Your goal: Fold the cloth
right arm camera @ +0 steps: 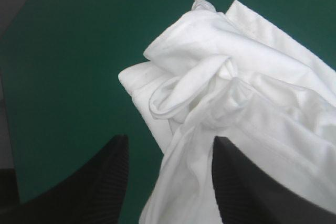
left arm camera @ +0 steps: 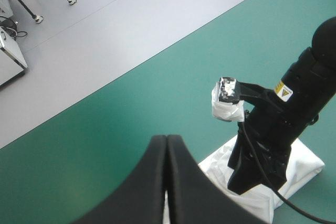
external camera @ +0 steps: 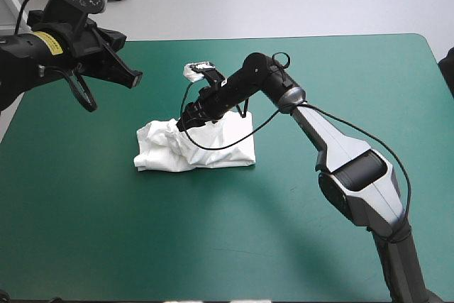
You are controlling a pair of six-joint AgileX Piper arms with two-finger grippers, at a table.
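The right gripper (right arm camera: 169, 142), fingers apart, hangs over the crumpled end of the T-shirt (external camera: 220, 148), a white bundle near the table's (external camera: 106, 232) middle. The left gripper (left arm camera: 167, 141), fingers together, hovers at its ten o'clock.

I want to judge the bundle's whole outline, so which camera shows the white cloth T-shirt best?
The high view: the whole white T-shirt lies crumpled on the teal-green cover, only partly hidden by the open black right gripper. The right wrist view shows just close-up folds; the left wrist view shows a part under that gripper.
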